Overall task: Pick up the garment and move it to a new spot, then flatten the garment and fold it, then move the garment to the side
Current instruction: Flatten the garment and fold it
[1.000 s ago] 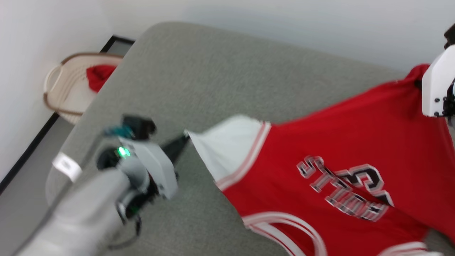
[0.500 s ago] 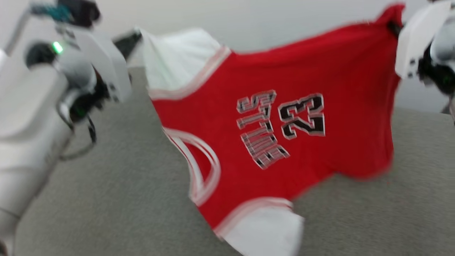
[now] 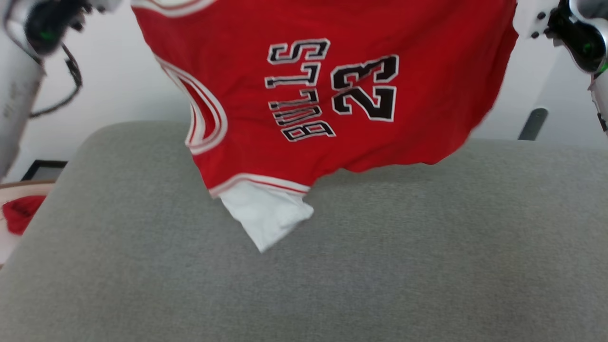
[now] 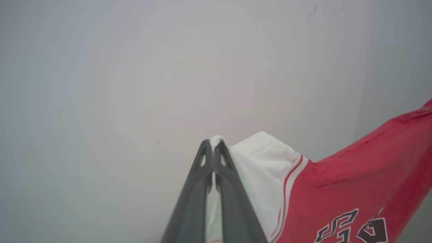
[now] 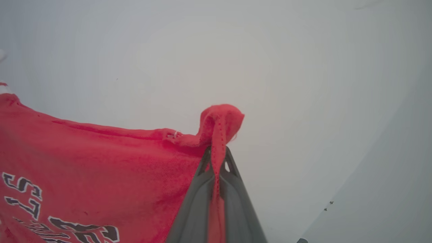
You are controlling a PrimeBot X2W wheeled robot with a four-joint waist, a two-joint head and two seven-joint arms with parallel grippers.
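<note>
Because the red Bulls jersey [image 3: 332,95] hangs limp across the upper frame, clear of the grey cushion [image 3: 380,266], it looks light and soft. Corner holds suit it: the left gripper [image 4: 213,145] is clenched on a white sleeve tip, the right gripper [image 5: 217,153] on a red corner.
</note>
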